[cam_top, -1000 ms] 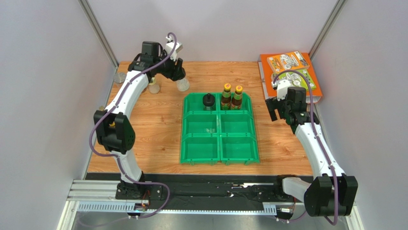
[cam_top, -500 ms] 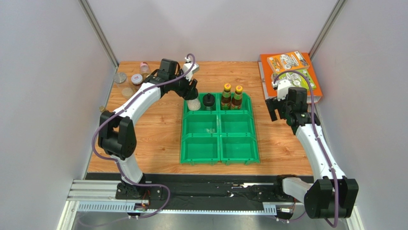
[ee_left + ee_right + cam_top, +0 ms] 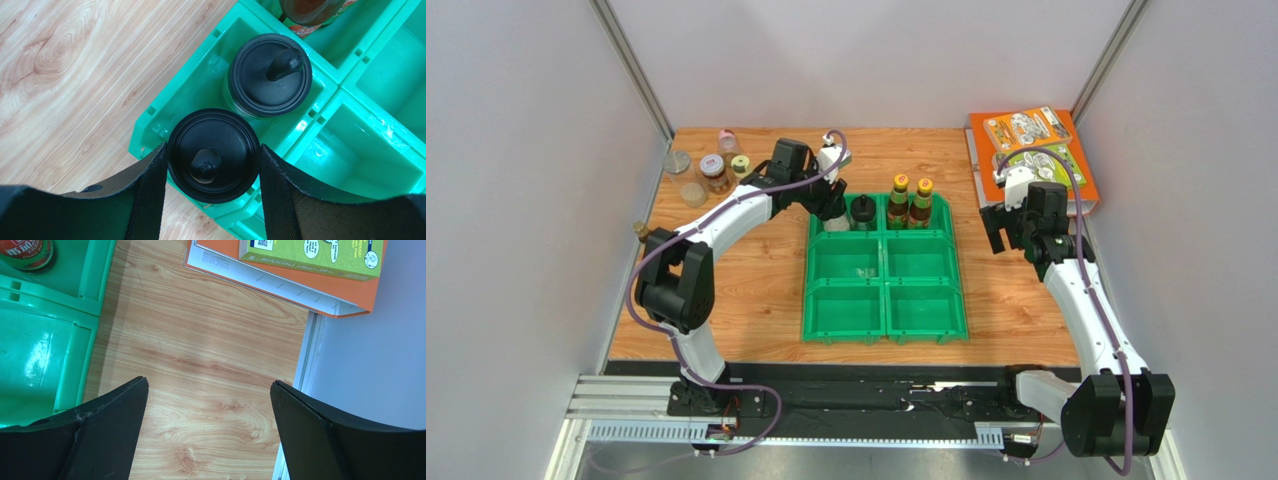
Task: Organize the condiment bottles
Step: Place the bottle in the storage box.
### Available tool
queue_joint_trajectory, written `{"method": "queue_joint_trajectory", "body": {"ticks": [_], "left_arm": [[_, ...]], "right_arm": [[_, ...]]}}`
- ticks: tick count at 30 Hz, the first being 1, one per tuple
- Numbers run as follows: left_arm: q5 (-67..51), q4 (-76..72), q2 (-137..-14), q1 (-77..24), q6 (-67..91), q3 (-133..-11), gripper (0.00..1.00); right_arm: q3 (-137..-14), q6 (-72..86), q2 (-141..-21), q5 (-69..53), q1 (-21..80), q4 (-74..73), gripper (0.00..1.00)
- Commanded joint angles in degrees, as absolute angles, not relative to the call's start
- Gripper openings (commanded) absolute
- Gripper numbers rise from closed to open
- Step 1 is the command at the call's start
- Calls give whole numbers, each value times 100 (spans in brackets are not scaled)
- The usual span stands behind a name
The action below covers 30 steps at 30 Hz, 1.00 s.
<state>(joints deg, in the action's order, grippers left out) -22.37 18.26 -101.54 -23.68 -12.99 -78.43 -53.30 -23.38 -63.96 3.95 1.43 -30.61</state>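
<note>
My left gripper (image 3: 834,206) is shut on a clear bottle with a black spout cap (image 3: 213,155); both pads touch the cap's sides. It is down inside the left part of the back-left compartment of the green bin (image 3: 884,330). A second black-capped bottle (image 3: 270,75) stands in that compartment, also in the top view (image 3: 862,212). Two amber bottles with yellow-orange caps (image 3: 910,200) stand in the back-right compartment. Several small bottles and jars (image 3: 714,172) stand at the table's back left. My right gripper (image 3: 210,385) is open and empty over bare wood right of the bin.
Orange and green books (image 3: 1031,150) lie at the back right corner, also in the right wrist view (image 3: 280,270). A small bottle (image 3: 639,230) sits at the table's left edge. The bin's middle and front compartments hold no bottles. Grey walls close in on both sides.
My left arm has swung right from the table's back left to the bin's back-left compartment, carrying the black-capped bottle. The right arm has not moved.
</note>
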Motion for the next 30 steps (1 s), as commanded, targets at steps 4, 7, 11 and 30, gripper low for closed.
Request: {"method": "queue_joint_trajectory", "body": {"ticks": [4,7,11,30], "left_arm": [[-2479,1494,-10178,-2461,-1283,-7787,19],[-2452,1538,-10187,-2461,-1310,-7778,25],[-2505,1635,-10195,-2461,-1336,-7805,38],[-2760,2566,-9677,-2461,-1582,-8007,99]], "right_arm": [[-5528,-2285,-6267,325,176,-2953,95],[-5537,-2285,-6267,316,176,-2953,95],[-5537,-2285,-6267,299,176,-2971,95],[-5563,-2259,-6214,193,167,-3006,95]]}}
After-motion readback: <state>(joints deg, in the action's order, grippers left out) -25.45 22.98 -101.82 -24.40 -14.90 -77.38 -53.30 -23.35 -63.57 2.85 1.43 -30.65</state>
